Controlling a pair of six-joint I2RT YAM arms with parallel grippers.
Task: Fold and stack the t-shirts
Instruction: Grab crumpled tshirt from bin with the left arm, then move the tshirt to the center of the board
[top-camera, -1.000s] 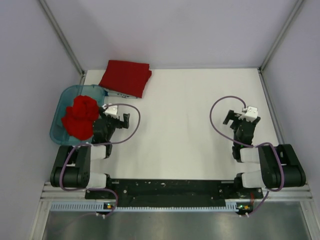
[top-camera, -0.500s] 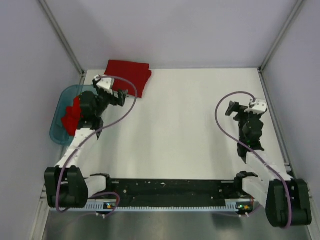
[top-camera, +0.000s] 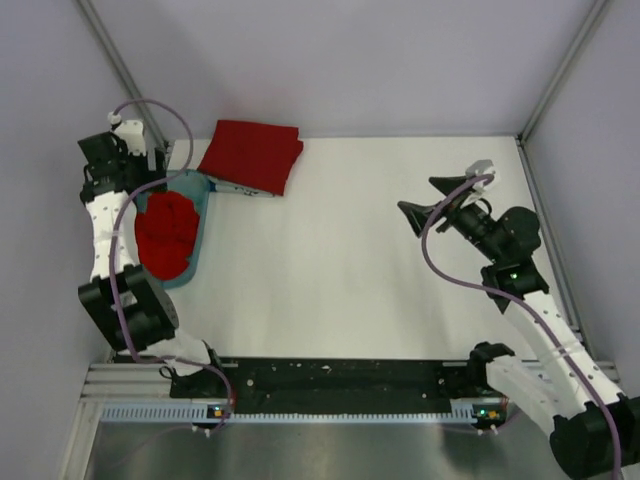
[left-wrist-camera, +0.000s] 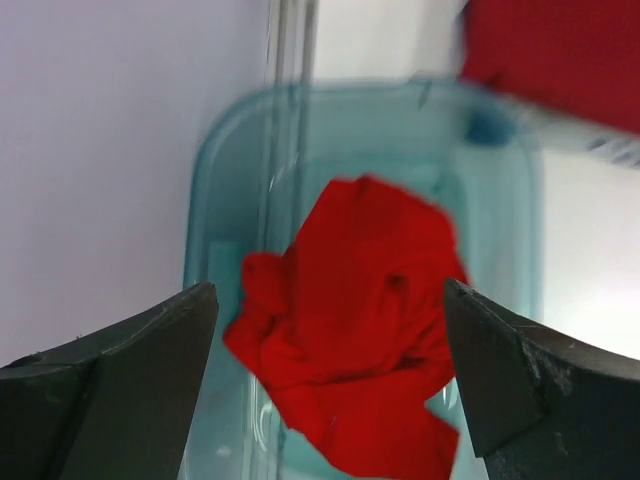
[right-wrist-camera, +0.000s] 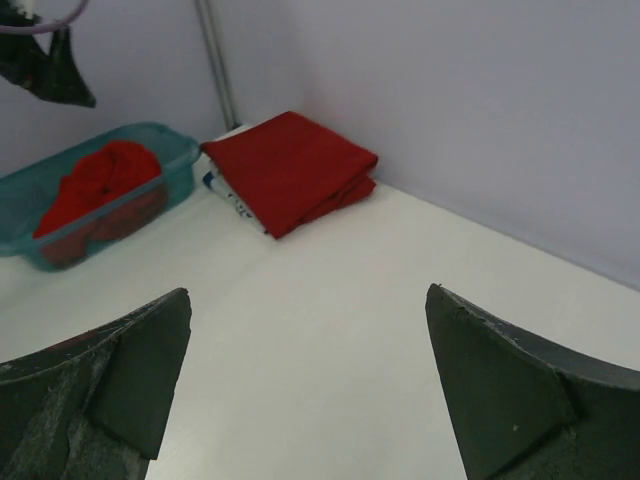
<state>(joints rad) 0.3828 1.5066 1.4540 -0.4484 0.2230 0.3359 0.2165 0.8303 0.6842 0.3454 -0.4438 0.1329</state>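
Observation:
A crumpled red t-shirt (top-camera: 167, 233) lies in the translucent teal tub (top-camera: 197, 250) at the table's left edge. It also shows in the left wrist view (left-wrist-camera: 355, 310) and the right wrist view (right-wrist-camera: 95, 180). A folded red t-shirt stack (top-camera: 252, 155) lies at the back left, also seen in the right wrist view (right-wrist-camera: 290, 165). My left gripper (top-camera: 112, 160) is raised above the tub's far end, open and empty, looking down on the crumpled shirt (left-wrist-camera: 330, 288). My right gripper (top-camera: 415, 195) is open and empty above the table's right half, pointing left (right-wrist-camera: 308, 292).
A white printed sheet (top-camera: 235, 187) sticks out from under the folded stack. Grey walls and metal frame posts (top-camera: 125, 75) close in the table on three sides. The tub's rim (left-wrist-camera: 215, 180) lies against the left wall. Bare white table (right-wrist-camera: 330, 300) lies below the right gripper.
My left arm has swung up and back from beside the tub to the far left wall above it. My right arm has stretched forward and turned left. Both grippers stay empty.

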